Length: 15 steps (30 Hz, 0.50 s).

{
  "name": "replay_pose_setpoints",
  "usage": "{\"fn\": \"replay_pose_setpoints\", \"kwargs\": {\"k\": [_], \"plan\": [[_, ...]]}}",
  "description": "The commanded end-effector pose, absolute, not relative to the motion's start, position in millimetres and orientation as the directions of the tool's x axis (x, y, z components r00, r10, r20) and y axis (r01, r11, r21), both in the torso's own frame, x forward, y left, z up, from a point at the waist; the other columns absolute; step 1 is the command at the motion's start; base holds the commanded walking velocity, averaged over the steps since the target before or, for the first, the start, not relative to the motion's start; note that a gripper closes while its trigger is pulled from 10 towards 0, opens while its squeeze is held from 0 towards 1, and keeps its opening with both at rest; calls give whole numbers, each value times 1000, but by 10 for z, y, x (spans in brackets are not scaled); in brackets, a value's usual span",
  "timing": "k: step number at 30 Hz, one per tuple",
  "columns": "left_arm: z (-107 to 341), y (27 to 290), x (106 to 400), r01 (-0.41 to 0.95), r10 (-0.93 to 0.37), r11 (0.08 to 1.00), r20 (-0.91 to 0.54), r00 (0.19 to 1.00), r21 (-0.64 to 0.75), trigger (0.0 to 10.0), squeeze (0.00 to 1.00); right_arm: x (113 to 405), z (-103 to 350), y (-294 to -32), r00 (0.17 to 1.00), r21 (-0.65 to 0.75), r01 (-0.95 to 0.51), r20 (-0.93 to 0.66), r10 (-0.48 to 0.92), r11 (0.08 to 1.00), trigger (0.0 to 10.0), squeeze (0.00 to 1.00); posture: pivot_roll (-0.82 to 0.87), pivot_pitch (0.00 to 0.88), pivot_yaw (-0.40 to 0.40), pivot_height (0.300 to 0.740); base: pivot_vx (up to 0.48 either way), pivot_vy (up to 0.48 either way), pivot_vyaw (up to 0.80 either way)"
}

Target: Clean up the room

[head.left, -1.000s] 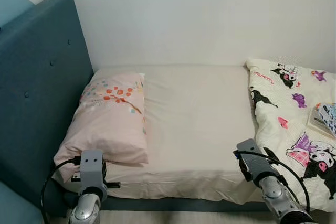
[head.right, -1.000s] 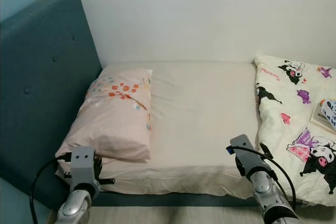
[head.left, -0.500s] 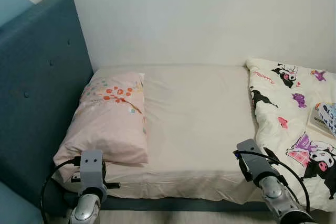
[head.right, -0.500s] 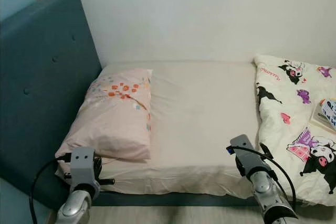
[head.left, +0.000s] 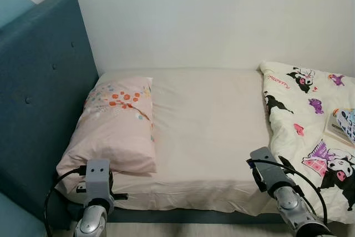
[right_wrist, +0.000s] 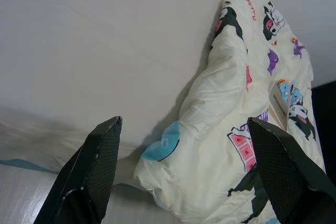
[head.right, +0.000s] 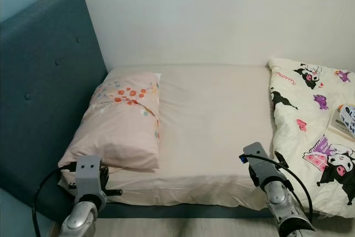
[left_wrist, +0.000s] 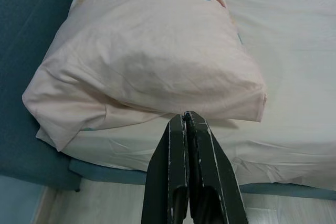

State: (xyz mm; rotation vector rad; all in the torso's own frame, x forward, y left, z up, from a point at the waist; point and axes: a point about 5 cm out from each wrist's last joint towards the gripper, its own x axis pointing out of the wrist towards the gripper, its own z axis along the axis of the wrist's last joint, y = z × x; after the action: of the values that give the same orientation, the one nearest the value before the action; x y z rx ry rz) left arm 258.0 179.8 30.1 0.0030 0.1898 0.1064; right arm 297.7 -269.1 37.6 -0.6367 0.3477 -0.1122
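Now | left tool (left_wrist: 185, 116) closed, near pillow (left_wrist: 152, 51) | right tool (right_wrist: 184, 145) spread above quilt (right_wrist: 236, 129)

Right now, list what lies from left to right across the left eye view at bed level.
Blue headboard → pink pillow → bare cream sheet → cartoon-print duvet → small box lying on the duvet at the right edge.
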Motion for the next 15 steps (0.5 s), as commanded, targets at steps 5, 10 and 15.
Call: {"fn": "replay_pose_setpoints", "kwargs": {"k": [5, 10, 15], "plan": [[253, 1771, 2533, -96, 98, 995, -208, 973, 16, 10000, 0, 2943, 344, -2729, 927, -600, -8, -304, -219, 800, 10000, 0, -9, 102, -20, 740, 0, 0, 0], [253, 1770, 2536, -95, 96, 995, -208, 973, 16, 10000, 0, 2938, 341, -2734, 927, -600, -8, -305, -219, 800, 10000, 0, -10, 100, -20, 740, 0, 0, 0], [254, 1767, 2536, -93, 94, 996, -208, 974, 17, 10000, 0, 2934, 340, -2739, 927, -600, -8, -305, -220, 800, 10000, 0, -9, 100, -19, 740, 0, 0, 0]]}}
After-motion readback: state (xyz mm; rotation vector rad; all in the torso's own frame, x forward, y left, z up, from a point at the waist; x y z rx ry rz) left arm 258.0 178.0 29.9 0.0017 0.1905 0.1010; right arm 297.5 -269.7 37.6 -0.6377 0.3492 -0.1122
